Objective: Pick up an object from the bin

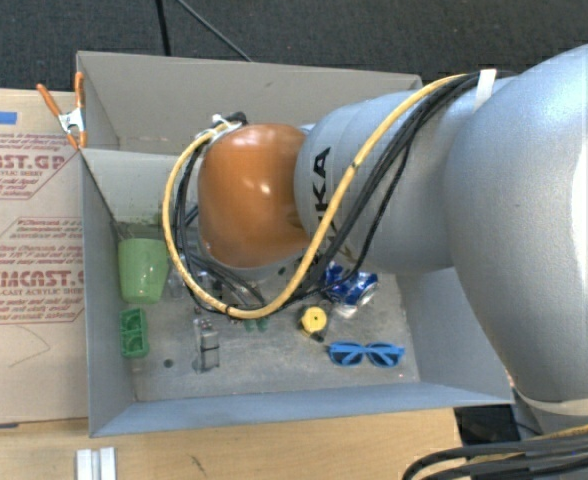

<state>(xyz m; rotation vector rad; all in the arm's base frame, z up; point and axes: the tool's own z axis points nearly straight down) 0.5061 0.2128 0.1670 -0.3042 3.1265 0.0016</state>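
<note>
My gripper (206,343) reaches down below the orange wrist cover to the bin floor, left of the middle and near the front wall. A small dark green toy block (133,333) lies to its left by the left wall. Beyond the block, a pale green cup (141,269) lies on its side. To the gripper's right sits a small yellow round piece (314,320). I see nothing held in the gripper.
Blue toy sunglasses (366,353) lie at the front right. A crumpled blue and white wrapper (350,288) sits just behind them, partly under the arm. The arm and its looped cables cover the bin's middle and back right.
</note>
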